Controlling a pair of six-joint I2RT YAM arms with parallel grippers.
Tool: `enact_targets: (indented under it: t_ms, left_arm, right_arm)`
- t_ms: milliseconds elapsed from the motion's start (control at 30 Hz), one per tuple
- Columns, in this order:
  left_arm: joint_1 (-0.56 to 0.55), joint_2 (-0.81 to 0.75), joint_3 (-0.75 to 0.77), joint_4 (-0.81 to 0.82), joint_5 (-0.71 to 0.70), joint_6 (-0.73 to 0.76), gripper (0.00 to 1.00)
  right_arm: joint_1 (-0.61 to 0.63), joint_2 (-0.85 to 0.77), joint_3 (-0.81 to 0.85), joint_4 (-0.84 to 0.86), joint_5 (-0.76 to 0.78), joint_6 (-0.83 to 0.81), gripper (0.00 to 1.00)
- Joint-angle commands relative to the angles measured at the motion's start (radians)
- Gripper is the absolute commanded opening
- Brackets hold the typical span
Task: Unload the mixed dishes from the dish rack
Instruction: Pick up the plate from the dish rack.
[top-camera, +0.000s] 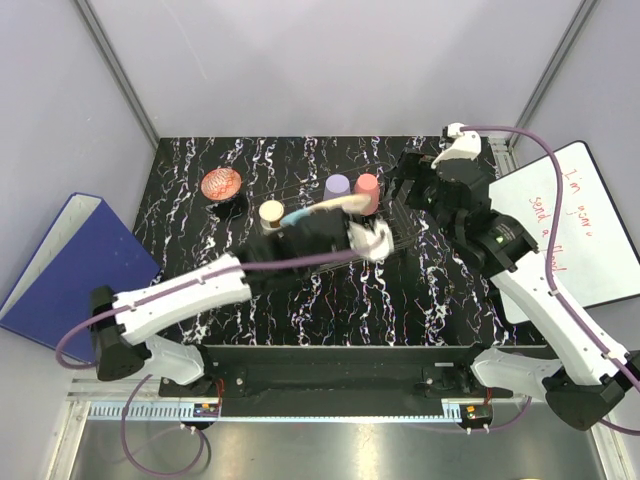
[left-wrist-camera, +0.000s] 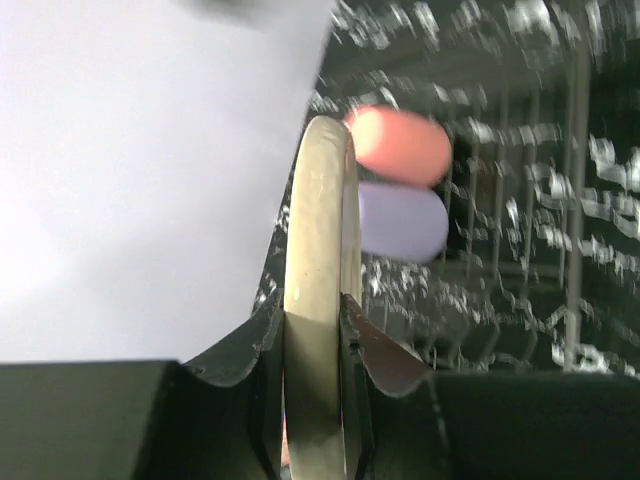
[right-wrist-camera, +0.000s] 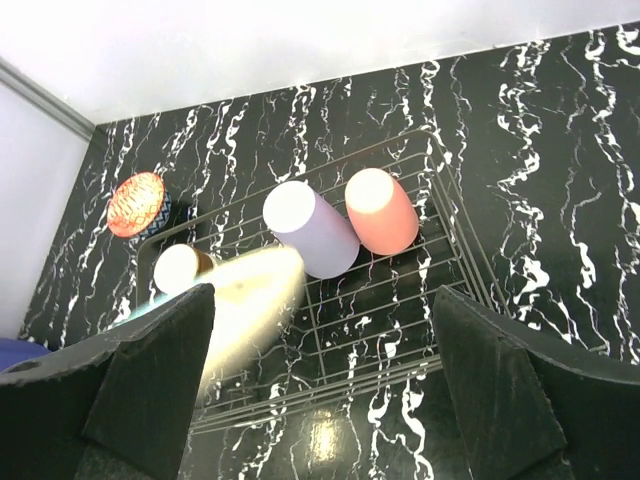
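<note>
left claw (left-wrist-camera: 318, 335) pinched on plate (left-wrist-camera: 318, 200) rim, plate on edge at dish rack (right-wrist-camera: 455, 250). right claw (right-wrist-camera: 320, 390) wide open, empty. step: plate removal. next, likely: carry away, lay flat on table (top-camera: 450, 300).

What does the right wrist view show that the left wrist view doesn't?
Only right wrist: the red-orange bowl outside the dish rack, the whitish cup, and the open right gripper. Only left wrist: the left gripper clamping the plate, seen edge-on. Both: the lavender cup and salmon cup side by side in the rack.
</note>
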Motion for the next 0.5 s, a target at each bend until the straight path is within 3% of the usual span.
enact_targets:
  t_ms: [0,133,233,267,367,467]
  left_arm:
    - [-0.107,-0.034,-0.226,0.357,-0.404,0.224,0.00]
    - [-0.147,-0.070,-0.454,0.677,-0.555,0.327,0.00]
    - [-0.193,-0.067,-0.646,1.096,-0.628,0.547,0.00]
    - [-0.224,-0.042,-0.690,1.397,-0.638,0.724,0.00]
    - [-0.262,0.052,-0.768,1.858,-0.621,1.021,0.00]
    - [-0.302,0.094,-0.771,2.001,-0.564,1.102,0.00]
  right_arm:
    - [0.002,-0.008,0.089,-0.084,0.066,0.068,0.97]
    - [-0.006,-0.019,0.088,-0.136,0.050,0.071,0.97]
    - [-0.021,-0.031,0.039,-0.156,0.009,0.094,0.98]
    - [-0.034,-0.033,0.025,-0.160,-0.003,0.099,0.98]
    - [-0.049,-0.044,-0.021,-0.162,-0.040,0.111,0.98]
    - [-0.054,-0.035,-0.035,-0.163,-0.071,0.111,0.99]
